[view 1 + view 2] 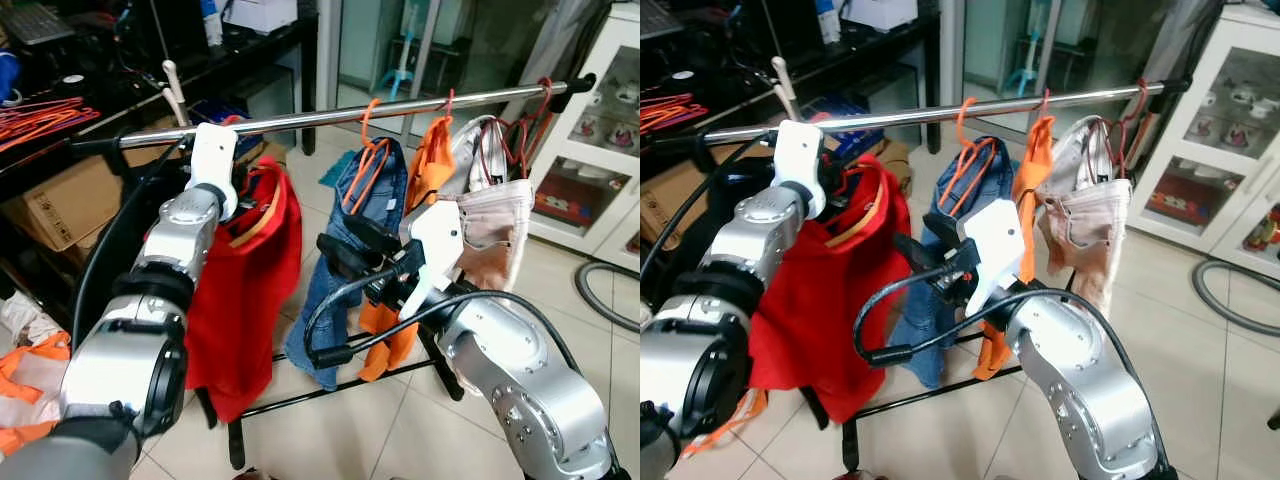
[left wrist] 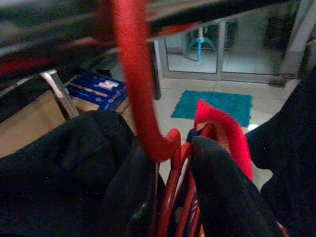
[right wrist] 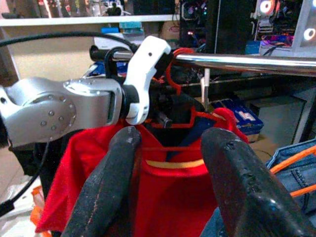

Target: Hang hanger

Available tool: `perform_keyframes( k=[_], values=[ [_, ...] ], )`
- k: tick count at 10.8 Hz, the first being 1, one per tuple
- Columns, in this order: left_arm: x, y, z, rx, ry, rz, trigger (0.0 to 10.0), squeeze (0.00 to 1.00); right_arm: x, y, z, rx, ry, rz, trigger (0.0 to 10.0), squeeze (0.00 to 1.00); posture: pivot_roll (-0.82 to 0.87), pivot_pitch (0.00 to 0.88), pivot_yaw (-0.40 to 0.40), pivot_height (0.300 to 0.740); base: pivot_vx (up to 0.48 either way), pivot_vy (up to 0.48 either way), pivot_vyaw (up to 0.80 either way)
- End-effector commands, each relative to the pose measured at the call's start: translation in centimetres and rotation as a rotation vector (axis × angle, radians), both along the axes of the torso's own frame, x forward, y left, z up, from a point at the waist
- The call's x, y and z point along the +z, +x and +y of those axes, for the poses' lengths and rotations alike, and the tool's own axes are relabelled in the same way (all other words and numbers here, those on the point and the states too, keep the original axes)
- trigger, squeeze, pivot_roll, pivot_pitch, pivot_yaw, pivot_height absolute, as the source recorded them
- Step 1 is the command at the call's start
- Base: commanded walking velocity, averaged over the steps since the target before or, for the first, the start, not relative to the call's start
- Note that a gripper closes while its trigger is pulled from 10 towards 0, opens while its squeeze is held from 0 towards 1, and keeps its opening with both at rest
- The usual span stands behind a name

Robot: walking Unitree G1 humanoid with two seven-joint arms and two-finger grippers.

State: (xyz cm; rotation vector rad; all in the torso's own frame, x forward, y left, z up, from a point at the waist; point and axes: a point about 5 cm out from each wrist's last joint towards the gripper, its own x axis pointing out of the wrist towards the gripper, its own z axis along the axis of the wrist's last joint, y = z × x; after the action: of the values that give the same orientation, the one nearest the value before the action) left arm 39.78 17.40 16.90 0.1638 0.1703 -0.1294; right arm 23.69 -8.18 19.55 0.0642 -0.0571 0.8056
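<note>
Seemingly, left hand (image 2: 168, 192) grips red hanger (image 2: 136, 94) at rail (image 1: 340, 115)

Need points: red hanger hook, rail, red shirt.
red hanger hook (image 2: 140, 103), left wrist view, on the curved shank below the rail.
rail (image 1: 400, 108), left eye view, on the bare chrome stretch mid-span.
red shirt (image 1: 245, 300), left eye view, on the front panel of the cloth.
</note>
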Motion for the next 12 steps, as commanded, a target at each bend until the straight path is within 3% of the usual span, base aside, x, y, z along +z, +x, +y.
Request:
perform_keyframes(
  k=[1,3,5,7,8,10,12],
  values=[
    [-0.1,-0.3,0.6,0.0,-0.011,0.015,10.0,1.0,0.9,0.0,-0.4,-0.011,0.017,-0.041,10.0,0.0,-0.13,0.0,0.045,0.74,0.0,0.0,0.0],
    [0.3,-2.5,1.1,-0.034,-0.076,-0.036,10.0,1.0,1.1,0.3,-1.1,-0.041,0.041,-0.04,10.0,0.0,-0.12,0.0,0.035,0.74,0.0,0.0,0.0],
    [1.1,-5.8,2.0,-0.006,-0.102,-0.096,10.0,1.0,0.9,0.5,-1.2,-0.043,0.043,-0.031,10.0,0.0,-0.1,0.0,0.02,0.74,0.0,0.0,0.0],
    [2.5,-8.2,2.4,-0.007,-0.071,-0.174,10.0,1.0,0.9,0.6,-1.2,-0.037,0.053,-0.029,10.0,0.0,-0.08,0.0,0.014,0.74,0.0,0.0,0.0],
    [3.7,-10.1,2.4,-0.009,-0.016,-0.256,10.0,0.0,0.5,1.0,-1.4,-0.071,0.053,-0.019,10.0,0.0,-0.08,0.0,0.015,0.74,0.0,0.0,0.0],
    [4.8,-12.1,2.1,-0.019,0.038,-0.302,10.0,0.0,-0.4,1.8,-2.5,-0.204,0.06,0.01,10.0,0.0,-0.06,0.0,0.009,0.74,0.0,0.0,0.0],
    [4.7,-12.9,0.3,-0.151,-0.015,-0.281,10.0,0.0,-0.7,2.0,-2.9,-0.246,0.071,0.016,10.0,0.0,-0.05,0.0,0.006,0.74,0.0,0.0,0.0]
  ],
)
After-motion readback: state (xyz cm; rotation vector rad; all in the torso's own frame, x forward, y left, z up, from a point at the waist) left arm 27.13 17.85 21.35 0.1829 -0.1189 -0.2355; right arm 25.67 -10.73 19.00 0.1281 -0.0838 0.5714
